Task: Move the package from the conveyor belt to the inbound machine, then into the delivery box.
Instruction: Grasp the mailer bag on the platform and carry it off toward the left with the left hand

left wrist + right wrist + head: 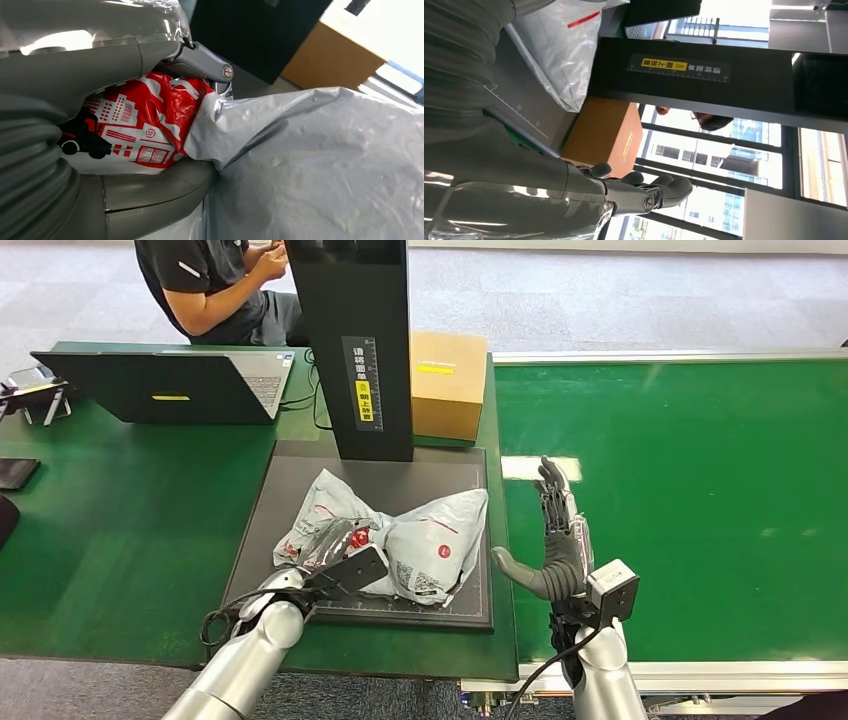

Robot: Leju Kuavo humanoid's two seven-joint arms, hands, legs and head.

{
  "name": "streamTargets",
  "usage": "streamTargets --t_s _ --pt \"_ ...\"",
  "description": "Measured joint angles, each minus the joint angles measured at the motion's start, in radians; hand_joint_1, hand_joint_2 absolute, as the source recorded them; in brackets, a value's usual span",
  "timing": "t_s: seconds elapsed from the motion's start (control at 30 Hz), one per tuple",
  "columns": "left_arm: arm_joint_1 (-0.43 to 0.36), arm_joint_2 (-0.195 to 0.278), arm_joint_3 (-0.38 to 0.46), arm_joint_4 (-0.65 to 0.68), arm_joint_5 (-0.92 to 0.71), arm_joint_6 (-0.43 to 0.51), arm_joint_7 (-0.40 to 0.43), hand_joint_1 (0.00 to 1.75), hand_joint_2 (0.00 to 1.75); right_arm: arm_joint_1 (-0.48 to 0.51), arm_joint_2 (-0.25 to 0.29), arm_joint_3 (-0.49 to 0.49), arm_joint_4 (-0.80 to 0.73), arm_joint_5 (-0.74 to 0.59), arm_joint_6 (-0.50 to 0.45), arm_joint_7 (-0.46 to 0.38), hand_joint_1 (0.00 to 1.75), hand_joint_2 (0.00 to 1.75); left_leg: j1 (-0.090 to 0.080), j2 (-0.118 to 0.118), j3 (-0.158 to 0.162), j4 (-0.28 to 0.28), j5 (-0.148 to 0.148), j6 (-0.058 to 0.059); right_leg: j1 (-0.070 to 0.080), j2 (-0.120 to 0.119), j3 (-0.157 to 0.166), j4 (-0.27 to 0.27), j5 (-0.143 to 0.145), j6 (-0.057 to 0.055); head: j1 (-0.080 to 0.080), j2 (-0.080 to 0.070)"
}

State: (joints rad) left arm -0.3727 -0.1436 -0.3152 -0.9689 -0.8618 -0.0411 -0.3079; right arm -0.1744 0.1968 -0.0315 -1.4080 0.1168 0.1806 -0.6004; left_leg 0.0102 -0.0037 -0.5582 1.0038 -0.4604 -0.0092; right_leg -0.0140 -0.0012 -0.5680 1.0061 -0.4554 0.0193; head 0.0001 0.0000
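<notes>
- Head view: the package [400,535] lies crosswise on the scanner plate [300,475] — the left hand [335,550] grasps its near-left end, while the right hand [560,540] hovers released beside it.
- Left wrist view: fingers [200,62] clamp the red-printed fold.
- Right wrist view: fingers [659,190] spread, holding nothing.

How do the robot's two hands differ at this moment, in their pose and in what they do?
The left hand grips the grey package on the dark scanner plate; the right hand holds nothing. The left hand's fingers curl into the bag; the right hand's point away, over the green belt. Both come in on silver arms.
</notes>
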Motion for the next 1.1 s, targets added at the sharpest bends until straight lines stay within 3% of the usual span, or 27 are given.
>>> streamTargets --t_s 0.17,0.7,0.9,1.1 --pt "0.007 0.017 0.04 -0.005 -0.007 0.048 0.015 1.75 1.75 0.001 0.0 -0.007 0.0 -0.031 0.026 0.0 0.0 1.75 0.0 0.001 0.001 0.0 -0.001 -0.001 0.0 0.002 0.0 0.0 0.0 0.0 0.0 0.0" --pt "0.018 0.024 0.08 -0.023 -0.03 0.06 0.028 1.75 1.75 0.001 0.001 -0.019 0.0 -0.046 0.044 0.0 0.0 1.75 0.0 0.001 0.003 -0.001 0.0 -0.002 0.001 0.002 0.001 0.0 0.001 -0.001 0.0 0.0" --pt "0.027 0.063 0.127 -0.05 -0.142 0.19 0.091 1.75 1.75 0.011 0.001 -0.03 -0.004 -0.088 0.093 -0.002 0.0 1.75 0.001 0.002 0.004 -0.001 0.0 -0.002 0.001 0.003 0.001 0.0 0.001 -0.002 0.0 0.0" --pt "0.039 0.144 0.291 -0.092 -0.251 0.324 0.165 1.75 1.75 0.024 0.001 -0.044 -0.011 -0.089 0.097 -0.002 0.0 1.75 0.001 0.003 0.001 -0.002 0.002 -0.004 0.002 0.003 -0.003 0.001 0.001 -0.002 0.0 0.0"
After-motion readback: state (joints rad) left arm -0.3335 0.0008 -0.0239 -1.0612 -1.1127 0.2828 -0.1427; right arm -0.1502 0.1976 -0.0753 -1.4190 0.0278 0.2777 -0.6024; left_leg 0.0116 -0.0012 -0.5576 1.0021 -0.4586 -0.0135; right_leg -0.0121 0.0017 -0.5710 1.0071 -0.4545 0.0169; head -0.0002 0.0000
